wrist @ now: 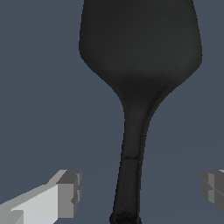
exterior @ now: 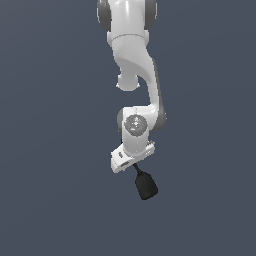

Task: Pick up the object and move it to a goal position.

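Note:
The object is a black spatula (exterior: 145, 186) with a rounded blade and a thin handle, lying on the flat dark grey surface. In the exterior view my gripper (exterior: 131, 167) is right over the handle end, and the blade sticks out below the white hand. In the wrist view the spatula (wrist: 138, 52) fills the frame and its handle runs between my fingers. My gripper (wrist: 138, 189) is open. One grey fingertip (wrist: 69, 193) and the other (wrist: 213, 187) stand wide apart, with a clear gap to the handle on each side.
The plain dark grey surface (exterior: 50, 175) spreads all around. The white arm (exterior: 134, 60) comes down from the top of the exterior view. No other objects or goal marker show.

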